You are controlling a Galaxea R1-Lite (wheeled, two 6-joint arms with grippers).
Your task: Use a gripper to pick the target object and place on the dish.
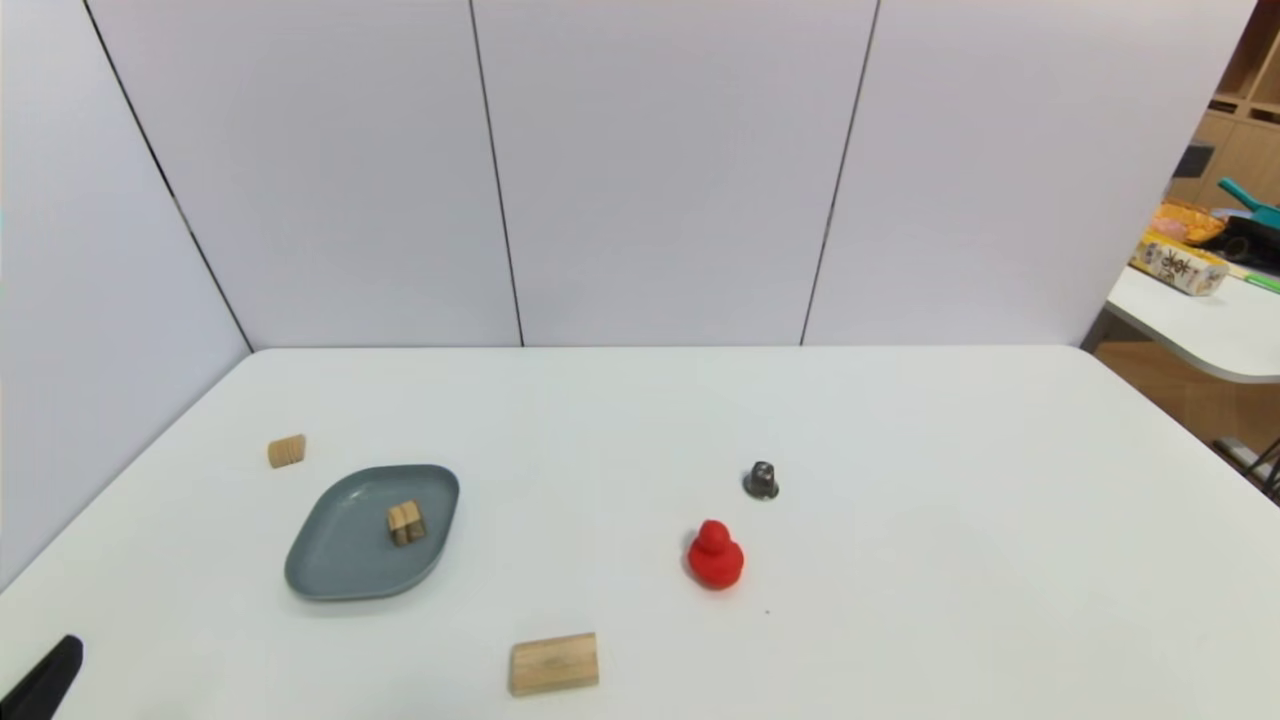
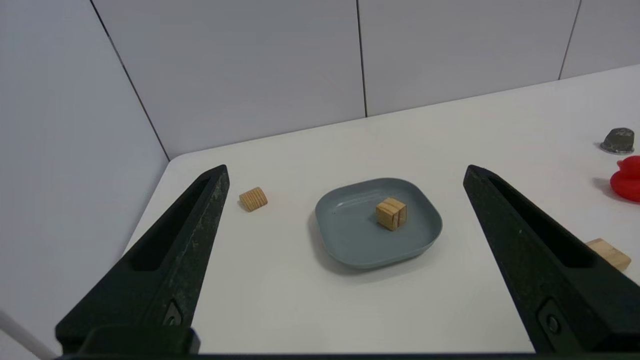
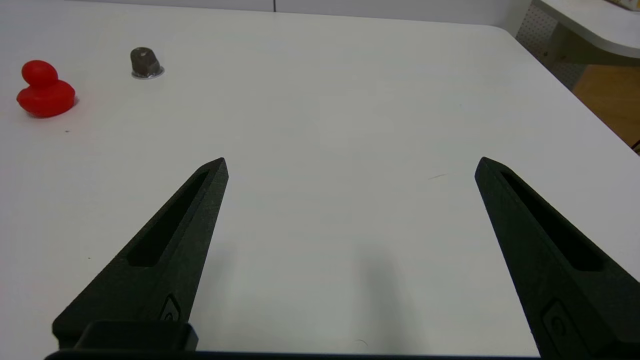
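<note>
The small light-wood cube with a darker stripe rests inside the blue-grey dish, toward its right half. My left gripper is open and empty, drawn back from the dish toward the table's near left corner; only a black tip of it shows in the head view. In its own wrist view my right gripper is open over bare white table, holding nothing; the head view does not show it.
A ridged rounded wooden piece lies beyond the dish at the left. A larger wooden block sits near the front edge. A red rubber duck and a small dark metal piece stand mid-table.
</note>
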